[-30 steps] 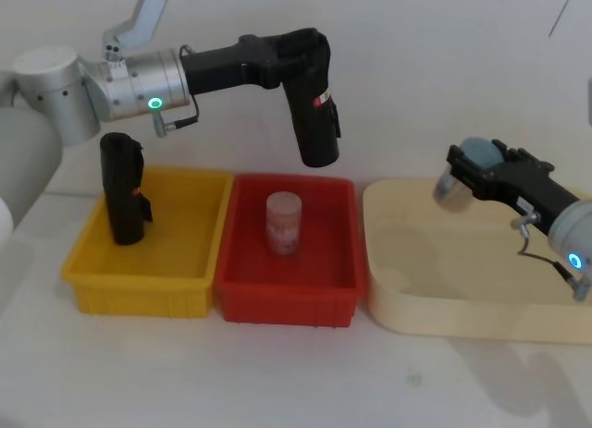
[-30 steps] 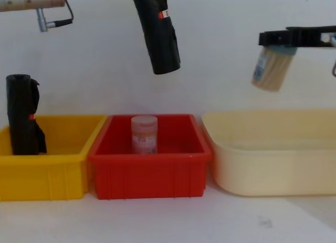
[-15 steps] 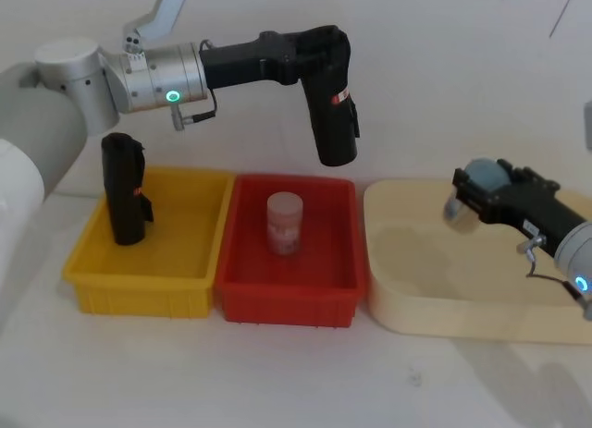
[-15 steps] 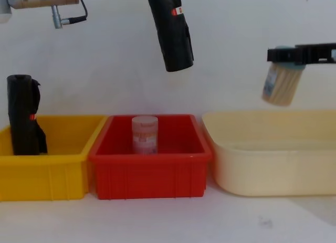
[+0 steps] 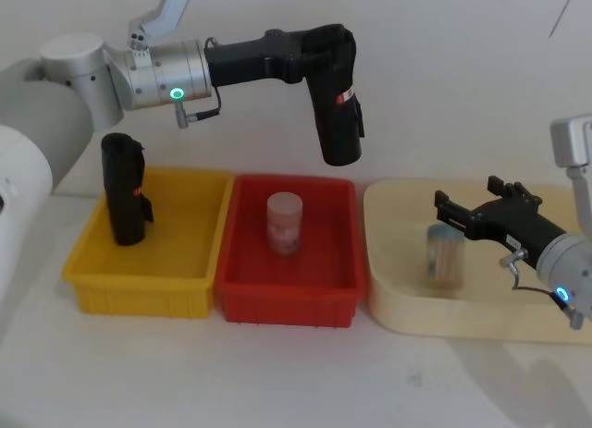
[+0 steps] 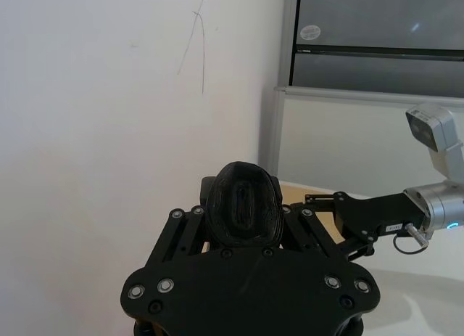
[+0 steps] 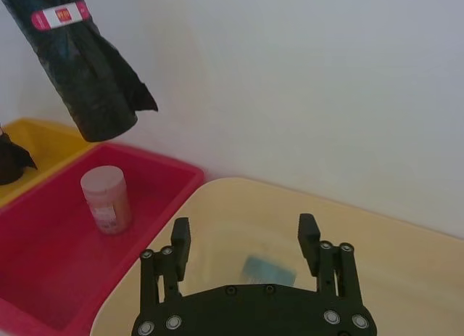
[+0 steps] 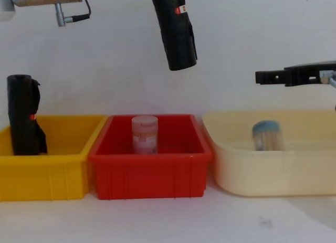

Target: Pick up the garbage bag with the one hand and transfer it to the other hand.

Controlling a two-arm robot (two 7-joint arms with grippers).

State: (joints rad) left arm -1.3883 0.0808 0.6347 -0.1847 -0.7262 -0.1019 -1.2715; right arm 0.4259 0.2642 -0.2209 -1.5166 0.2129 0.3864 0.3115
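1. The garbage bag [image 5: 338,123] is being gripped at its upper end by the clenched left gripper [image 5: 324,47], and is hanging lower end down, high above the red bin [image 5: 287,303].
2. The right gripper [image 7: 244,233] is being held spread and empty over the cream tub [image 5: 444,317], well apart from the roll.
3. The roll is being judged light, glossy and slippery, and slightly yielding under pressure.
4. A hold across the free lower half, below the red label [image 8: 181,10], is being favoured, with the loose flap [image 7: 141,96] being avoided.

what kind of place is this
Probably a robot test bench: white table against a plain wall, yellow bin, red bin and cream tub lined up. The left gripper holds a garbage bag above the red bin; the right gripper hangs open over the tub.
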